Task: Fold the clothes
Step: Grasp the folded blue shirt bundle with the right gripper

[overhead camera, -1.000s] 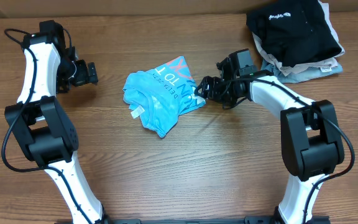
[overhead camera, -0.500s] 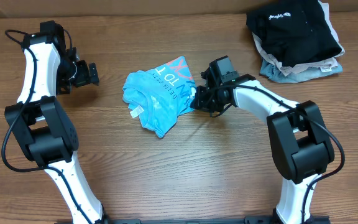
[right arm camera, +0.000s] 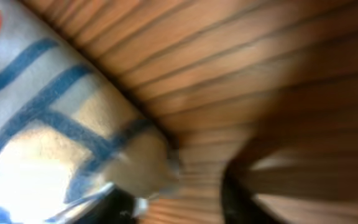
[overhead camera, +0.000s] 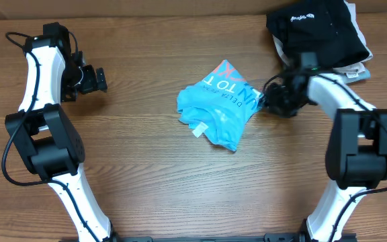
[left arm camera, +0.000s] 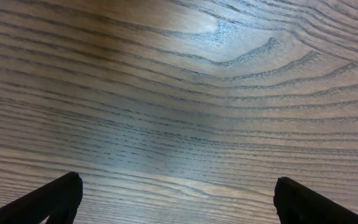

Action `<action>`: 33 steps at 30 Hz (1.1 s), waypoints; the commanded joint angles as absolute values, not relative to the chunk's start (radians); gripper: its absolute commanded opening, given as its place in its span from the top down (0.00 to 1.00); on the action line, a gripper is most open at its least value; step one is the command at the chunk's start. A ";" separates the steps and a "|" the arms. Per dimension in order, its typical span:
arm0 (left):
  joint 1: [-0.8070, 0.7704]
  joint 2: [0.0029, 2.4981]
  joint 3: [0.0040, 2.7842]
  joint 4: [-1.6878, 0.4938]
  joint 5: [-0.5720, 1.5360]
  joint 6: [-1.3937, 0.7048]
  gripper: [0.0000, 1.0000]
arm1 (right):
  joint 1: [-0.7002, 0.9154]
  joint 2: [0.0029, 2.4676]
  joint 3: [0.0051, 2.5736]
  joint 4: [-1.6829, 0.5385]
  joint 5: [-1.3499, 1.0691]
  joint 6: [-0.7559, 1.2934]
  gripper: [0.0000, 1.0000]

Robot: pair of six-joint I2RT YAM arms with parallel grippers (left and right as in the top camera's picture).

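Shirt dragged toward the worktop's right edge, still bunched; my right jaws are opening at its edge, left jaws gape.

Robotics laboratory bench: a cabled left arm and right arm flank a wood-grain tabletop holding stacked garments in one corner.

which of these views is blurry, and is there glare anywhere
Overhead: sharp and evenly lit, the white print on the crumpled light sky-blue T-shirt readable. Left wrist: crisp grain on the brown wooden table, with a pale glare patch near the top. Right wrist: heavily blurred, the shirt's fabric washed out at lower left, the wood streaked.
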State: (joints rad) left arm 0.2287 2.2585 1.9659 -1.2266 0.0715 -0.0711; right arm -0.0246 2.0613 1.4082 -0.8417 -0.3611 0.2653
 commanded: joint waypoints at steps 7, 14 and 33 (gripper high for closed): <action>0.222 2.269 1.964 -1.226 0.080 -0.060 0.00 | 0.076 1.856 1.560 -1.012 -0.236 0.136 0.34; 0.222 2.269 1.964 -1.220 0.080 -0.060 0.00 | 0.339 1.822 1.553 -1.023 -0.097 -0.026 0.29; 0.222 2.269 1.964 -1.219 0.105 -0.059 0.00 | 0.634 2.091 1.541 -0.936 0.162 -0.133 0.02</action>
State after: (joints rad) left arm 0.2287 2.2585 1.9659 -1.2221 0.0868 -0.0711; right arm 0.6197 2.0724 1.5459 -0.9401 0.1791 -0.1066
